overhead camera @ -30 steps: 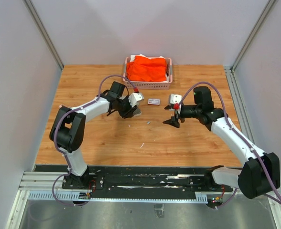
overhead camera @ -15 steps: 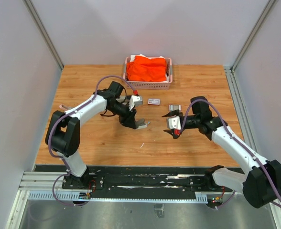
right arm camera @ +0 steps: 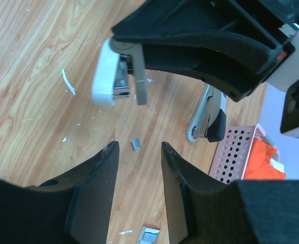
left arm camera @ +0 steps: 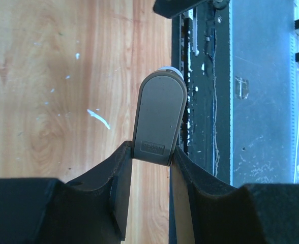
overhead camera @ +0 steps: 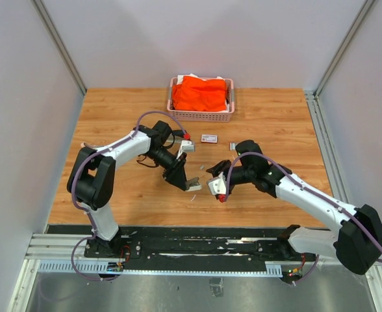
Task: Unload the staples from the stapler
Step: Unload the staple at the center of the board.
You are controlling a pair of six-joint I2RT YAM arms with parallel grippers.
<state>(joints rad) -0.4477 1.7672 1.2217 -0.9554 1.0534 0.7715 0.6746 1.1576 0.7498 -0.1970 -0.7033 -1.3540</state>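
My left gripper (overhead camera: 181,179) is shut on the stapler (overhead camera: 192,186) and holds it above the table. In the left wrist view the gripper (left arm camera: 152,155) pinches its grey square end (left arm camera: 158,114). In the right wrist view the stapler (right arm camera: 120,73) hangs open, with a white body, a metal channel and a grey arm. My right gripper (overhead camera: 214,174) is open and empty just right of it. A short grey strip of staples (right arm camera: 135,145) lies on the wood, seen between my right gripper's (right arm camera: 138,148) fingers.
A pink basket (overhead camera: 201,117) with orange cloth stands at the back. A small white box with a red label (overhead camera: 209,138) and a small grey piece (overhead camera: 233,146) lie in front of it. White slivers (left arm camera: 98,118) dot the wood. The black base rail (overhead camera: 197,244) lies near.
My left gripper has carried the stapler nearer and to the right. My right gripper has moved left and nearer, close to the stapler, and is closing.
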